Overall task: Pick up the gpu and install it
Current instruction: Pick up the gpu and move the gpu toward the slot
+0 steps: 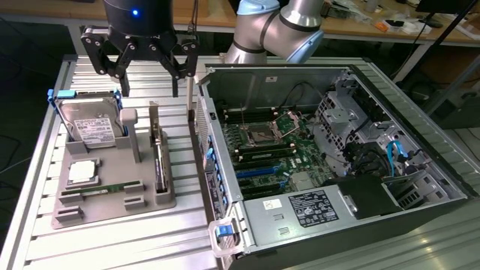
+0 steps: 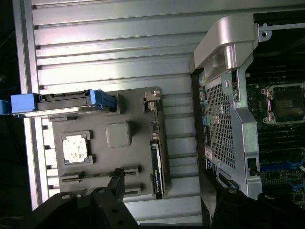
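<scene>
The gpu [image 1: 158,153] is a thin dark card standing on its edge in a slot along the grey holder tray [image 1: 112,211], on the side nearest the computer case. In the wrist view the gpu [image 2: 157,155] appears edge-on with a silvery bracket at one end. My gripper [image 1: 150,89] hangs open above the far end of the tray, over the gpu's far end, with nothing between its fingers. Two dark fingers show in the wrist view, well clear of the card.
The tray also holds a silver hard drive [image 1: 87,127] in a blue-tabbed frame, a square processor [image 1: 82,171] and a green memory stick [image 1: 101,191]. The open computer case [image 1: 225,152] lies at the exterior view's right, motherboard [image 1: 277,152] exposed, on a ribbed aluminium table [image 1: 150,242].
</scene>
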Action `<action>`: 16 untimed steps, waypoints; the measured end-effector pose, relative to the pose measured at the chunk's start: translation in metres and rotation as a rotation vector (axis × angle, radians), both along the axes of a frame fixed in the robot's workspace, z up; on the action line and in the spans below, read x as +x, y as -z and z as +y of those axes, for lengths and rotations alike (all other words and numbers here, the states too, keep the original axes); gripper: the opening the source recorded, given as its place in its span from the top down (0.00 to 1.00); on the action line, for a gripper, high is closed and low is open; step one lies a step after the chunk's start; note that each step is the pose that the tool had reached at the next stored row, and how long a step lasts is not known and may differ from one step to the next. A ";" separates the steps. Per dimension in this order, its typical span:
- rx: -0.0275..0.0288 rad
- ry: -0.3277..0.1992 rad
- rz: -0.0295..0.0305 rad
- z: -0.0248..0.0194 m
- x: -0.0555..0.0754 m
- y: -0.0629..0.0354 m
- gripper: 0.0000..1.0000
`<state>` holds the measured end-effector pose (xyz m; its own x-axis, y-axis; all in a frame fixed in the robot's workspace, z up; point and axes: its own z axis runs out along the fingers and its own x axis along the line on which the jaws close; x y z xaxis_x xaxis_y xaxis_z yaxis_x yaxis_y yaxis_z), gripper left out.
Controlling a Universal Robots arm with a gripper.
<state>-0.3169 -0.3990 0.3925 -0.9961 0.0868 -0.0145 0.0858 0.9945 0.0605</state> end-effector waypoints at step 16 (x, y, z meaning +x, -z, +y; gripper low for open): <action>0.0002 -0.033 -0.0016 0.0000 0.000 0.0052 0.22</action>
